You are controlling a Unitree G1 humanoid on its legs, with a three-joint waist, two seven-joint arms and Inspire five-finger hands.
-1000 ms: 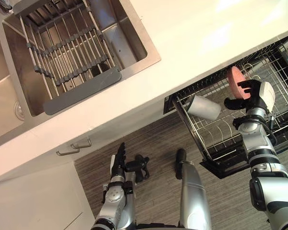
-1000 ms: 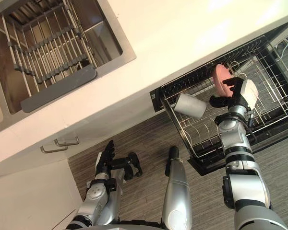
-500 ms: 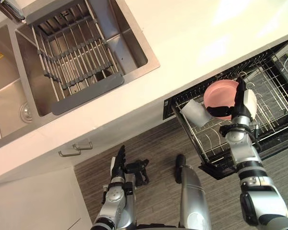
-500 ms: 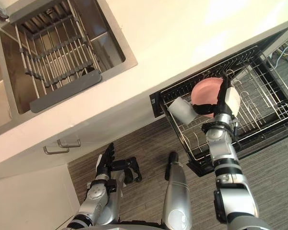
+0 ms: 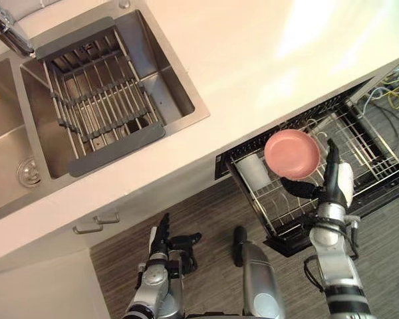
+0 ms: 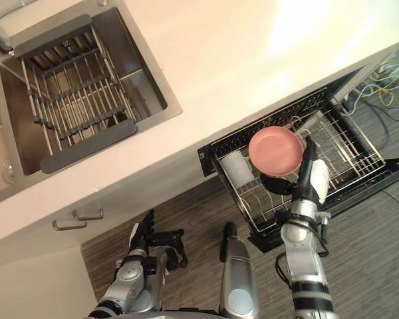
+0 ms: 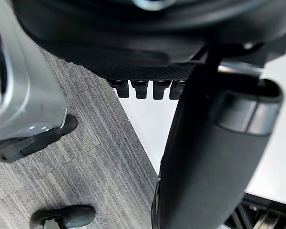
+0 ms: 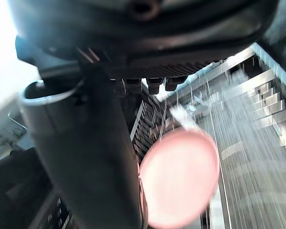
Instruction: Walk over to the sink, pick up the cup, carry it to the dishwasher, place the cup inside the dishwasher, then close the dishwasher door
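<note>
Cup point(image 5: 253, 171), pale grey and cylindrical, in dishwasher rack point(image 5: 376, 151) beside pink plate point(image 5: 291, 154); right hand point(image 5: 334, 189) fingers point(image 5: 330, 156) straight, empty.

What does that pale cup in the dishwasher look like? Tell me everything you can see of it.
The cup is a plain, pale grey-white cylinder, plastic by its look, with no handle showing. It rests among the wires of the pulled-out rack, at the end nearer the sink, close beside a pink dish; whether they touch is unclear. The right hand is apart from it, fingers straight.
</note>
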